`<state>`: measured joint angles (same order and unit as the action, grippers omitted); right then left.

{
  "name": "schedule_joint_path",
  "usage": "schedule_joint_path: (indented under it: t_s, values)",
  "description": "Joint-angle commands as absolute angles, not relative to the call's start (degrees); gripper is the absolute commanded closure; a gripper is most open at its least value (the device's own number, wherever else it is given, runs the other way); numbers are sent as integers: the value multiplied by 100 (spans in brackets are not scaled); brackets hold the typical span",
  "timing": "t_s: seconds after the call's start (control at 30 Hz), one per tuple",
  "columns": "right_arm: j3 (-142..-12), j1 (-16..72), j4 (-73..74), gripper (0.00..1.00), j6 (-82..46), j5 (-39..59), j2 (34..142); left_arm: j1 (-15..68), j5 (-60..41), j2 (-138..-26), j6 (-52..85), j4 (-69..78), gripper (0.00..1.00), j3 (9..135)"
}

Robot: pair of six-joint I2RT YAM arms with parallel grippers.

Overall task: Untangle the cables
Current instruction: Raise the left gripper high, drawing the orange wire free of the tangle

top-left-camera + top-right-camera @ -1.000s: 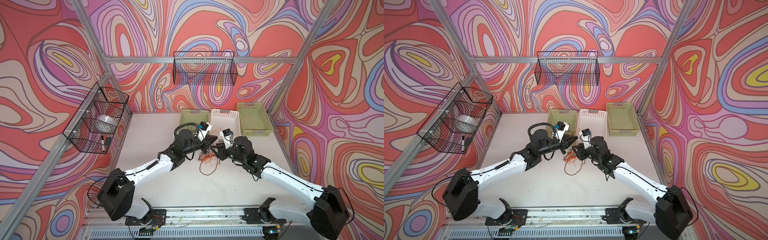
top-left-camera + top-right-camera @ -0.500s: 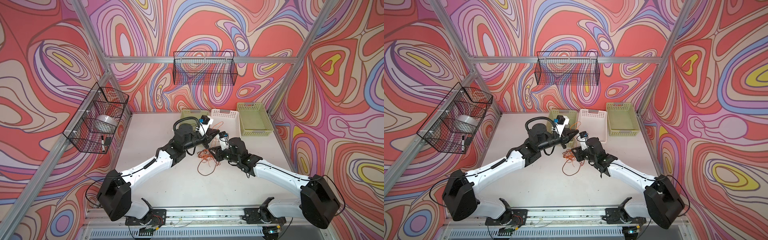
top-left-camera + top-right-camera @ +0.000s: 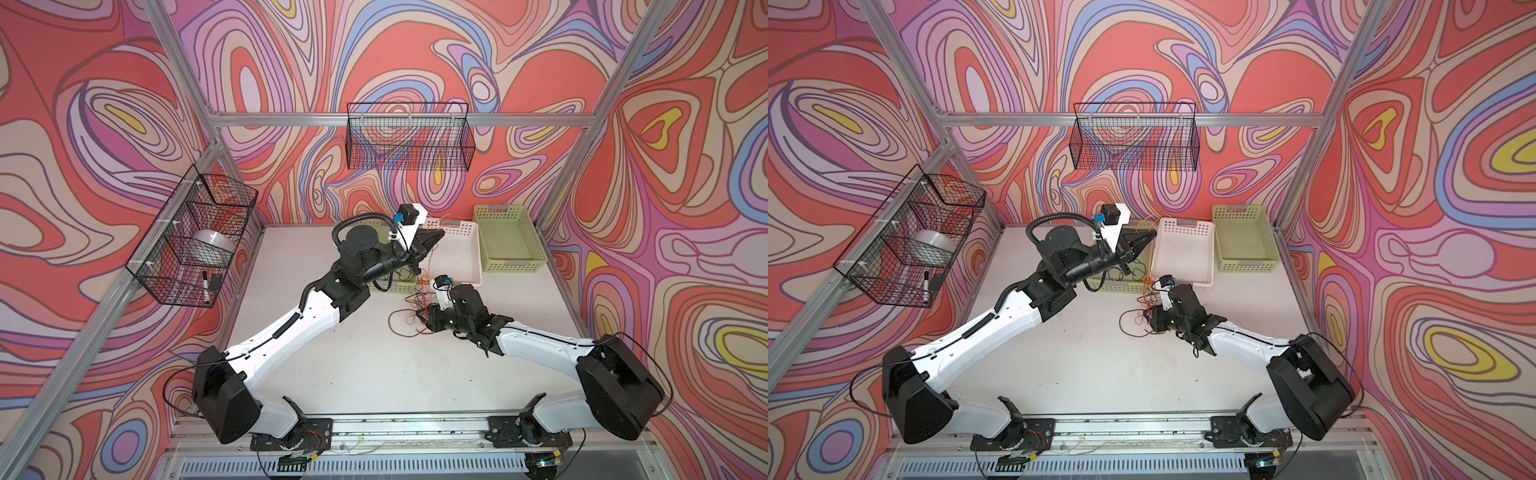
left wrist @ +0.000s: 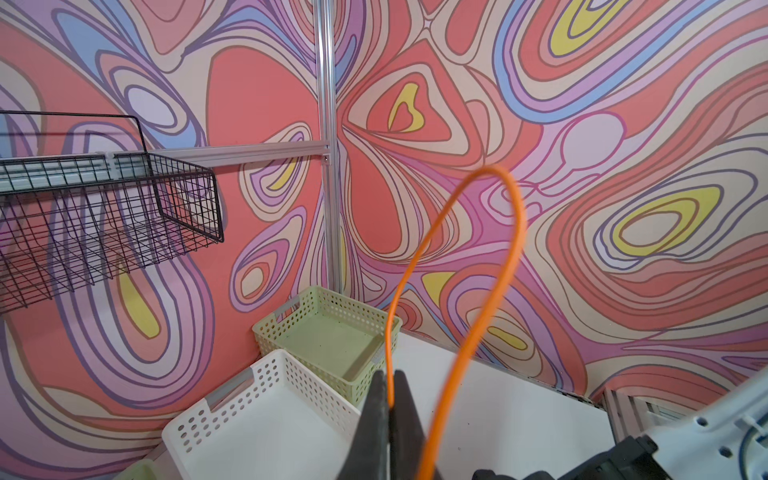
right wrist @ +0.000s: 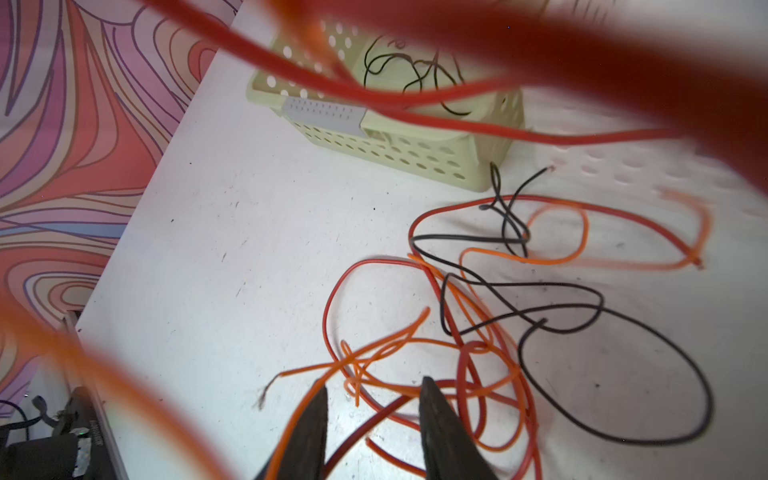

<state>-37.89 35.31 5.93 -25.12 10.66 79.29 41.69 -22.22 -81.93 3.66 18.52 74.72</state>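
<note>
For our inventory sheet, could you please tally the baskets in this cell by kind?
Green baskets: 2
White basket: 1
Wire baskets: 2
Total: 5

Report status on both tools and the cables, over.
Left tool shut on orange cable, held high. Right tool open, low over tangled cables on table. Strands hang across right wrist camera.

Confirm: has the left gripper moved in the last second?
Yes. The left gripper moved almost straight up.
</note>
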Motion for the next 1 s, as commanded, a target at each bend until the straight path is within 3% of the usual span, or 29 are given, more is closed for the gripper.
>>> schedule_joint_path:
  t_s: [0.0, 0.23, 0.4, 0.57, 0.87, 0.97]
  values:
    - [-3736, 3557, 290, 56, -2277, 385, 7202, 4208, -2087, -8126, 205, 1703, 100, 7331]
    - [-3722, 3551, -666, 50, -1748, -401, 6336, 4210, -1991, -8011, 321, 1863, 100, 7007]
    - [-3712, 3560, -187, 50, -1437, 632, 5902, 4206, -2005, -7989, 415, 1872, 100, 6940]
    - [-4270, 3729, -304, 51, -1423, 1597, 6417, 4210, -1921, -7939, 462, 1907, 100, 6829]
    - [-4635, 4106, 317, 52, -1976, 1670, 7430, 4236, -1786, -7833, 499, 1858, 100, 6789]
    - [-4720, 4146, 327, 61, -2208, 1390, 7775, 4262, -1715, -7789, 488, 1850, 100, 6781]
